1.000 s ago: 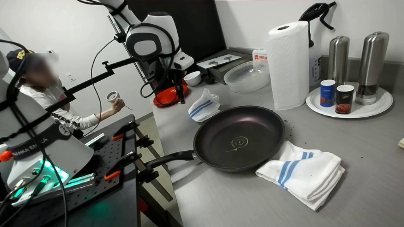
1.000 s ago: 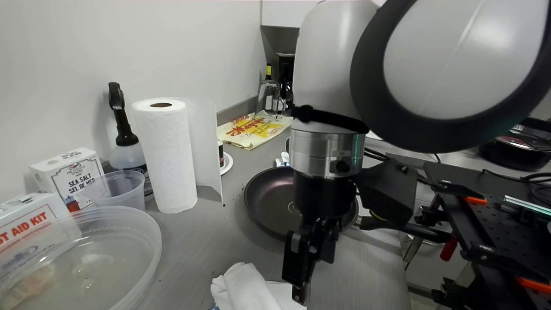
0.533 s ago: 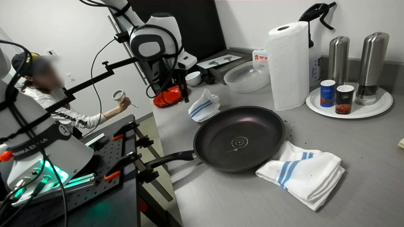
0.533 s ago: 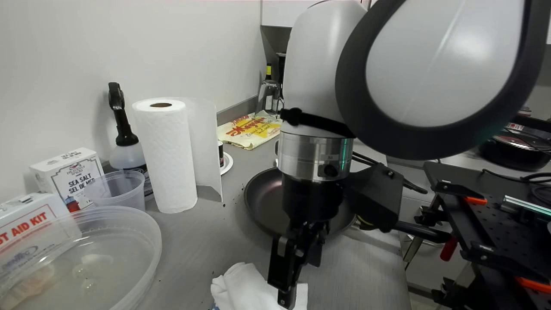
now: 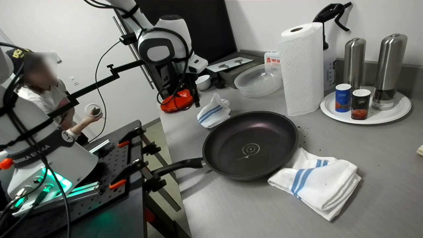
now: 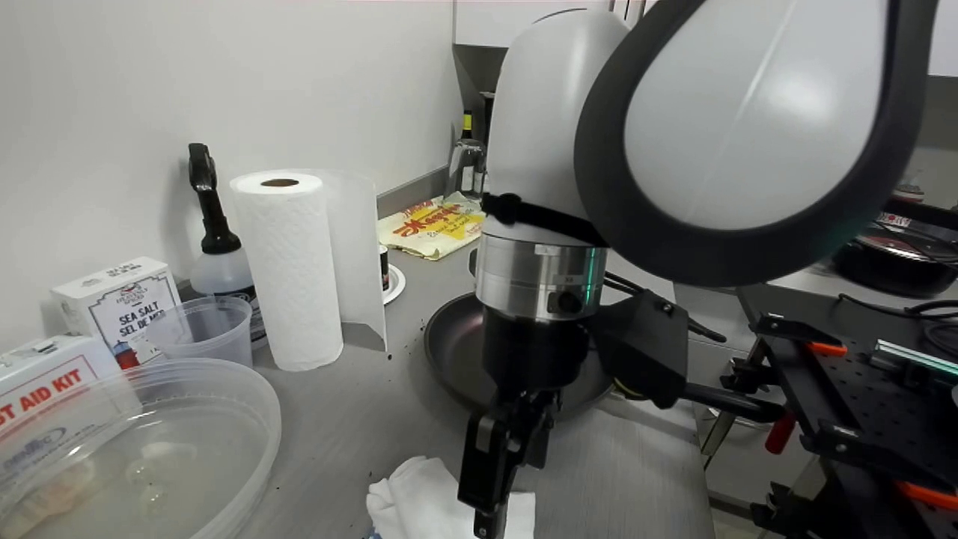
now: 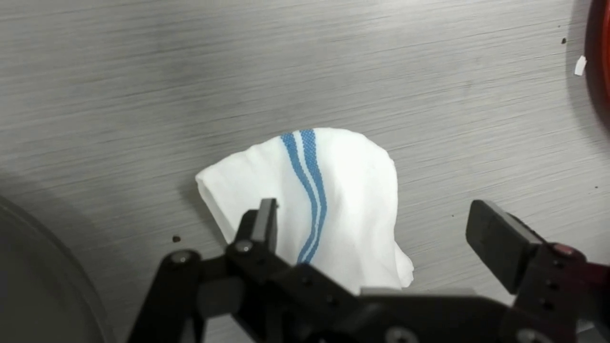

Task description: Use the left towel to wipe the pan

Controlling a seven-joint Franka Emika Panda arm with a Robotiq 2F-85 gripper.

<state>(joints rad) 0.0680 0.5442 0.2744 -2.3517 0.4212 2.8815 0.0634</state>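
Note:
The left towel is white with blue stripes and stands bunched on the counter beside the black pan. The towel also shows in an exterior view and in the wrist view. A second folded striped towel touches the pan's near side. My gripper is open and empty above the left towel. In the wrist view its left finger overlaps the towel and its right finger is over bare counter, past the towel's edge. The pan's rim shows at lower left there. The arm hides part of the pan.
A red plate and a white bowl lie behind the gripper. A clear plastic tub, a paper towel roll and a white plate with shakers stand along the wall. A person stands behind the robot's black table.
My gripper has moved a little lower and toward the left towel, rightward in one exterior view and leftward in another. The towels and pan have not moved. The person's hand has shifted.

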